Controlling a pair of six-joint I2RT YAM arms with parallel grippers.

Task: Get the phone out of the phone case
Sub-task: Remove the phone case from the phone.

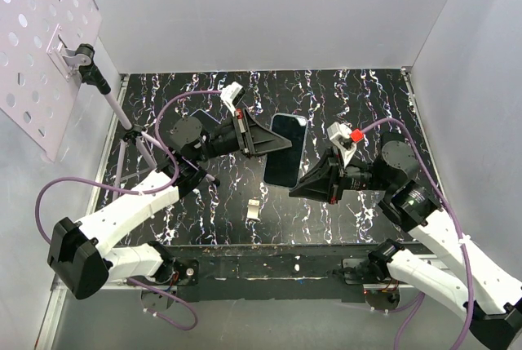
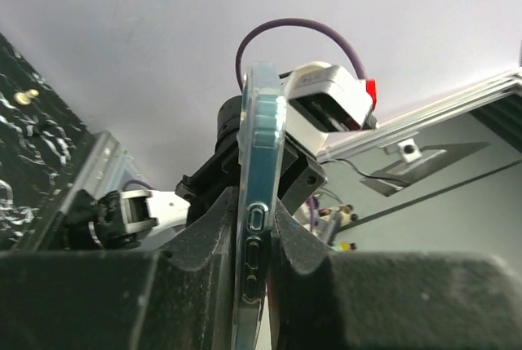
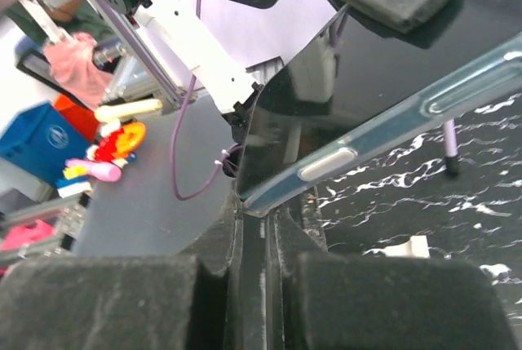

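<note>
A dark phone [image 1: 287,150] in a clear case is held above the black marbled table [image 1: 367,97]. My left gripper [image 1: 273,143] is shut on its left long edge. In the left wrist view the cased phone [image 2: 259,138] stands edge-on between the pads, side buttons showing, and my left gripper [image 2: 259,240] clamps it. My right gripper [image 1: 298,188] meets the phone's near right corner. In the right wrist view the clear case edge [image 3: 391,134] and dark screen [image 3: 326,89] slant upward, and my right gripper [image 3: 263,223] is pinched on the case's corner.
A small white piece [image 1: 254,210] lies on the table in front of the phone; it also shows in the right wrist view [image 3: 406,247]. A perforated white panel [image 1: 41,48] on a stand rises at the far left. White walls enclose the table.
</note>
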